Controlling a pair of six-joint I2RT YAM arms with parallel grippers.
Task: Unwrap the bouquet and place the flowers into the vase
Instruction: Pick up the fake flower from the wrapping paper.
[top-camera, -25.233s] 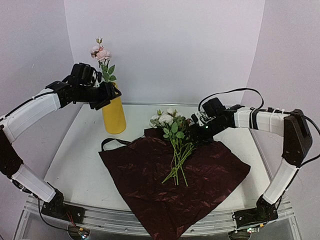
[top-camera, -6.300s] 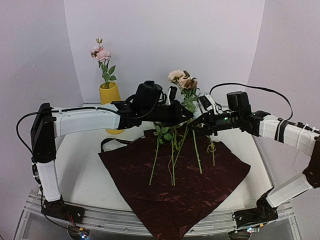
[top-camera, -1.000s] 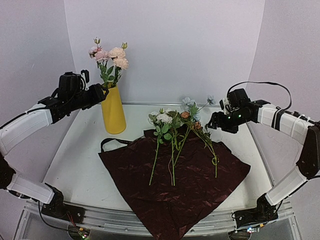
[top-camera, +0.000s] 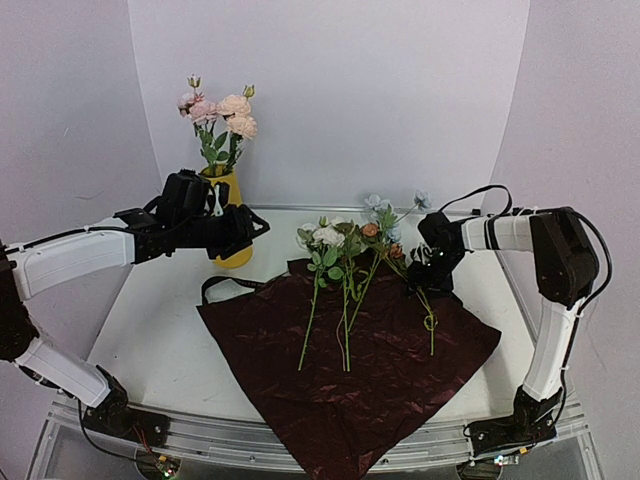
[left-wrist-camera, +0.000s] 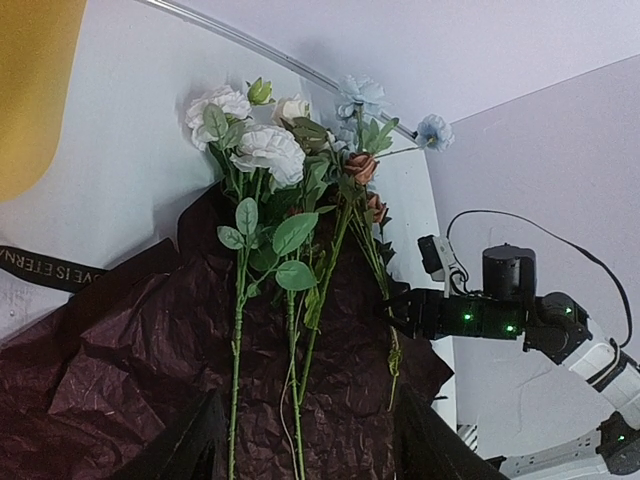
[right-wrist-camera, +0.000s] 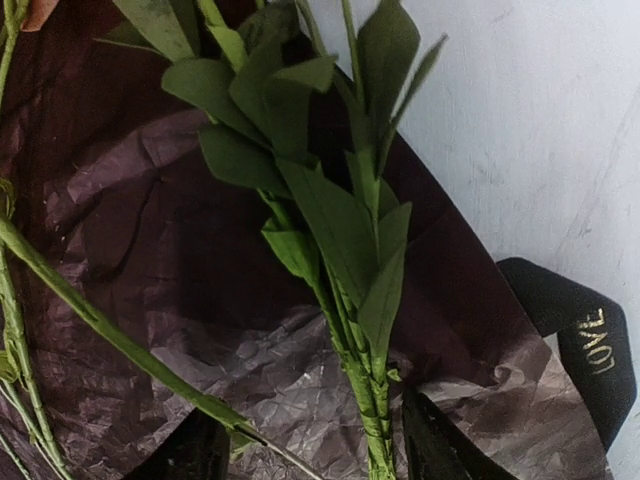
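From above, the yellow vase (top-camera: 236, 256) stands back left on the desk (top-camera: 160, 330), pink blooms (top-camera: 225, 110) already in it and the left claw (top-camera: 255, 228) just in front. The other flowers (top-camera: 345, 275) lie on the dark red paper (top-camera: 350, 380).

Left wrist view: that claw gapes, empty.

Right wrist view: the right claw (right-wrist-camera: 315, 455) straddles one leafy stem (right-wrist-camera: 365, 390), not yet clenched. I'd pinch below the leaves and lift straight, clear of its neighbours.

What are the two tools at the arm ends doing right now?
Left tool: open, holding nothing.
Right tool: open, straddling a leafy green artificial flower stem, not gripping it.
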